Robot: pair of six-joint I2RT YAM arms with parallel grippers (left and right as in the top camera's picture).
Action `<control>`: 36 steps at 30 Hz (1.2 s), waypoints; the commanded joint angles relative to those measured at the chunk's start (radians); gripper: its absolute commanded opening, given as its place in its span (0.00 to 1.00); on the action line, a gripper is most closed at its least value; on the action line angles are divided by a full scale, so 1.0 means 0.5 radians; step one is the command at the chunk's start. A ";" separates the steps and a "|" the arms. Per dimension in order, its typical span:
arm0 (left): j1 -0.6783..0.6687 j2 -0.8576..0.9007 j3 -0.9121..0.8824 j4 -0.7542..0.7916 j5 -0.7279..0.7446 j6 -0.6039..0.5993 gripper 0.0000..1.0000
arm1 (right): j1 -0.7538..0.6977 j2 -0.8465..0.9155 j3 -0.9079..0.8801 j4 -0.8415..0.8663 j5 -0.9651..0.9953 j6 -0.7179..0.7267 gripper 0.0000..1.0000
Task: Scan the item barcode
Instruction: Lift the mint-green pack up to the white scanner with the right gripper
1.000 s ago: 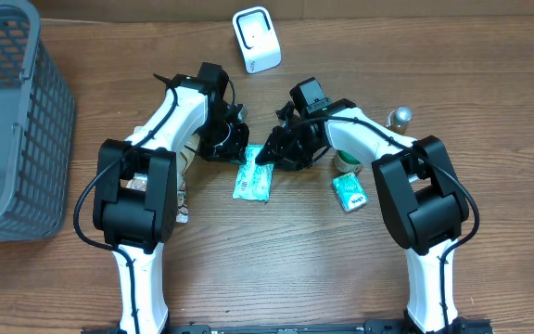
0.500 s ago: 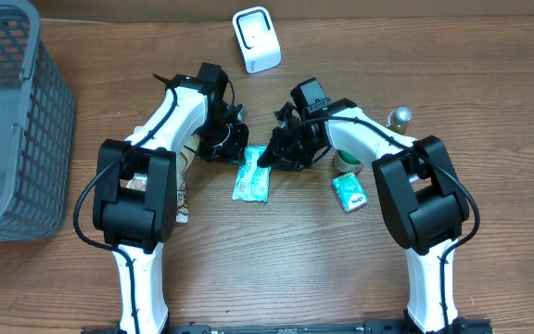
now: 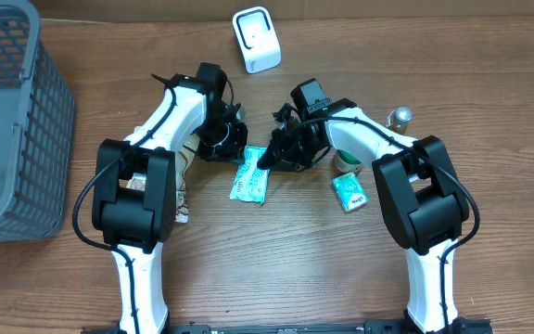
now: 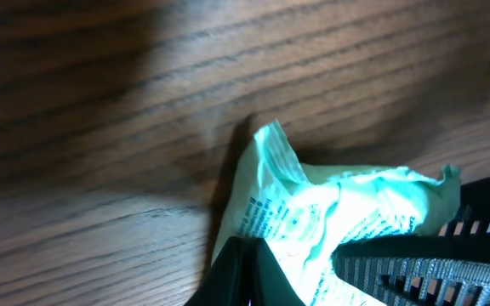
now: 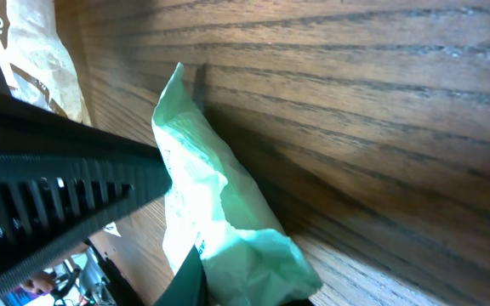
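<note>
**Wooden table [image 3: 276,269], mint-green packet [image 3: 251,178] pinched at one end by both grippers**

Mid-table between the two arms, the packet lies with its long axis running roughly from the near edge to the far edge. Its far end is crumpled. Small dark print covers the film, too blurred to read.

The left gripper [image 3: 236,151] is pressed tight on the far left corner. The right gripper [image 3: 265,158] pinches the far right corner.

A second green packet [image 3: 349,193] lies to the right. A white barcode scanner [image 3: 256,39] stands near the far edge. A grey mesh basket [image 3: 7,121] sits at the far left.
</note>
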 commanded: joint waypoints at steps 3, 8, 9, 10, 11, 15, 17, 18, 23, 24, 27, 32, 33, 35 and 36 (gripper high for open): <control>0.153 -0.154 0.181 0.008 -0.005 -0.063 0.04 | 0.012 -0.094 0.041 -0.008 -0.043 -0.183 0.04; 0.352 -0.354 0.375 -0.001 -0.231 -0.066 0.04 | 0.010 -0.242 0.192 -0.088 0.100 -0.236 0.04; 0.422 -0.415 0.443 0.010 -0.289 -0.066 0.04 | 0.010 -0.290 0.274 -0.149 0.205 -0.286 0.04; 0.465 -0.451 0.482 0.022 -0.320 -0.066 0.05 | 0.010 -0.316 0.330 -0.188 0.268 -0.331 0.04; 0.507 -0.483 0.516 0.044 -0.344 -0.066 0.07 | 0.011 -0.348 0.415 -0.244 0.354 -0.383 0.04; 0.657 -0.581 0.581 0.148 -0.379 -0.066 0.36 | 0.011 -0.415 0.793 -0.407 0.636 -0.504 0.04; 0.716 -0.604 0.581 0.164 -0.378 -0.066 0.70 | 0.011 -0.420 1.013 -0.427 0.802 -0.529 0.04; 0.735 -0.605 0.581 0.156 -0.378 -0.066 0.85 | 0.013 -0.420 1.094 -0.417 0.849 -0.565 0.04; 0.783 -0.590 0.578 0.130 -0.392 -0.065 1.00 | 0.014 -0.420 1.294 -0.120 1.128 -0.701 0.04; 0.784 -0.590 0.578 0.129 -0.401 -0.064 0.99 | 0.014 -0.420 1.294 -0.045 1.160 -0.761 0.04; 0.781 -0.590 0.578 0.130 -0.418 -0.065 1.00 | 0.037 -0.397 1.292 0.142 1.306 -0.985 0.04; 0.782 -0.590 0.578 0.130 -0.418 -0.064 1.00 | 0.112 -0.296 1.292 0.403 1.703 -1.239 0.04; 0.782 -0.590 0.578 0.130 -0.418 -0.064 1.00 | 0.129 -0.272 1.292 0.455 1.772 -1.288 0.04; 0.781 -0.590 0.578 0.130 -0.418 -0.065 0.99 | 0.169 -0.202 1.292 0.568 1.916 -1.416 0.04; 0.782 -0.590 0.578 0.130 -0.418 -0.065 1.00 | 0.183 -0.170 1.292 0.611 1.964 -1.472 0.04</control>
